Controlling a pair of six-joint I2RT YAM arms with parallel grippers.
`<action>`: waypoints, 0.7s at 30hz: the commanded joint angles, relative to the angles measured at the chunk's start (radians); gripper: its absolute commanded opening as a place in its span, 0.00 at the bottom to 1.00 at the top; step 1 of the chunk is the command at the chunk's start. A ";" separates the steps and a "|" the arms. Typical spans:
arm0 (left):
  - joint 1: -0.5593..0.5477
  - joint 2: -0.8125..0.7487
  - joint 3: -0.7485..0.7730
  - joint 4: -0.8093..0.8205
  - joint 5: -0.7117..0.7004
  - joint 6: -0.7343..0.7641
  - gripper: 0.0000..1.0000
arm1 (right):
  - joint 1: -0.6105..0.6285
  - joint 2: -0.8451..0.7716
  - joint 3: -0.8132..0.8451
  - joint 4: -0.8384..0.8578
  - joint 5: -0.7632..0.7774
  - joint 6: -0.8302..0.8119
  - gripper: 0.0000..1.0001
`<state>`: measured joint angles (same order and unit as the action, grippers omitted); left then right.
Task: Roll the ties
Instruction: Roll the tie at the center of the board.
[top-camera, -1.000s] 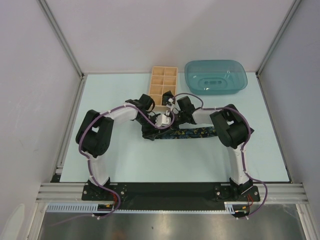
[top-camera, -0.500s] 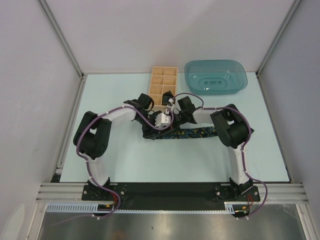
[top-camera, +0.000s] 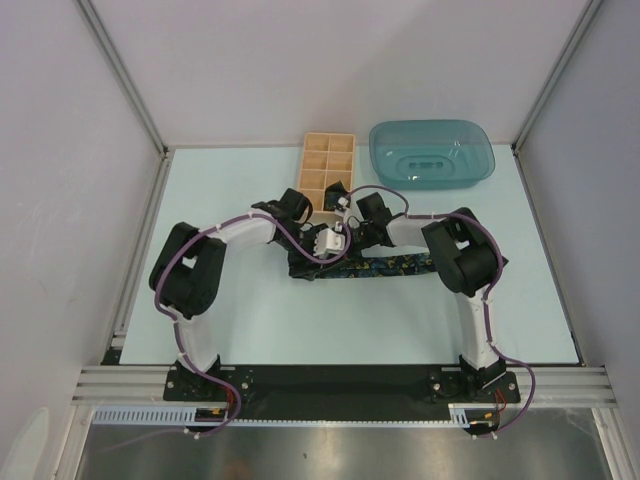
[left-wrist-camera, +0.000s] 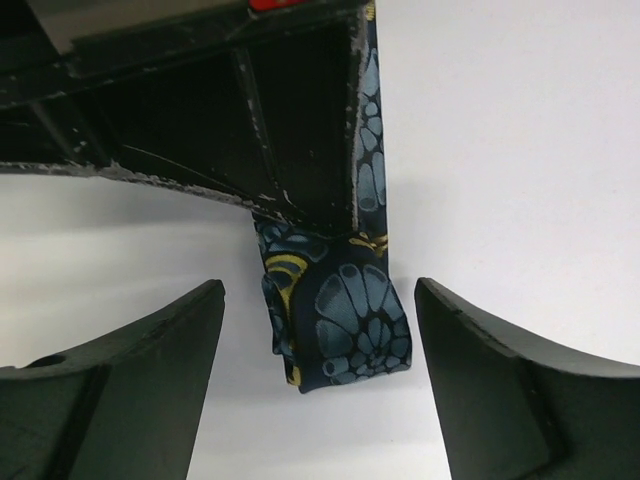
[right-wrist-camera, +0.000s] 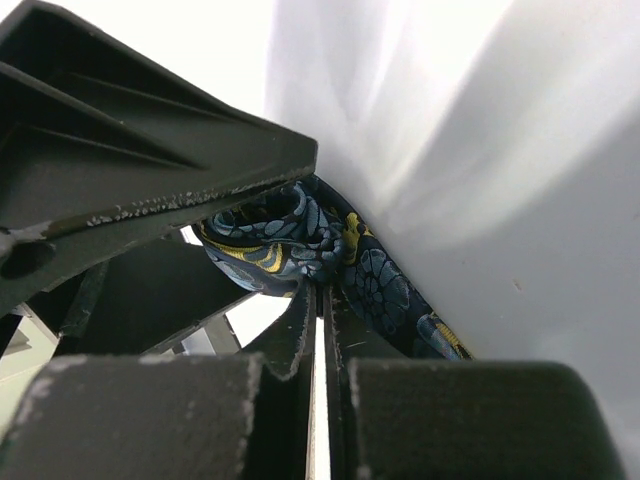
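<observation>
Tie (right-wrist-camera: 300, 235) partly behind right pincer (right-wrist-camera: 320, 295)

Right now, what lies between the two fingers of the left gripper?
In the left wrist view, the folded end of the tie lies there, bare table on each side; the left gripper stands open.

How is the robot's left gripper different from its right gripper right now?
The left gripper stands wide open; the right gripper is shut. The left gripper touches nothing, with a finger on each side of the tie where its end curls over; the right gripper pinches the tie at its fingertips. Both are dark, two-fingered, and working at the same tie.
</observation>
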<state>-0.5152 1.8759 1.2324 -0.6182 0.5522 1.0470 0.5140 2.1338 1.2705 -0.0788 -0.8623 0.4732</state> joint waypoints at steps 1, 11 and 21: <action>-0.019 0.032 0.062 0.026 0.000 -0.024 0.83 | -0.006 0.018 0.006 -0.058 0.045 -0.002 0.00; -0.023 0.051 0.059 -0.041 -0.020 0.050 0.54 | -0.012 0.021 0.010 -0.036 0.039 0.015 0.00; -0.022 0.058 0.050 -0.100 -0.018 0.079 0.31 | -0.023 -0.049 0.001 0.039 -0.035 0.100 0.39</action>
<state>-0.5343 1.9400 1.2846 -0.6655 0.5346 1.1000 0.5072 2.1326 1.2705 -0.0681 -0.8871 0.4919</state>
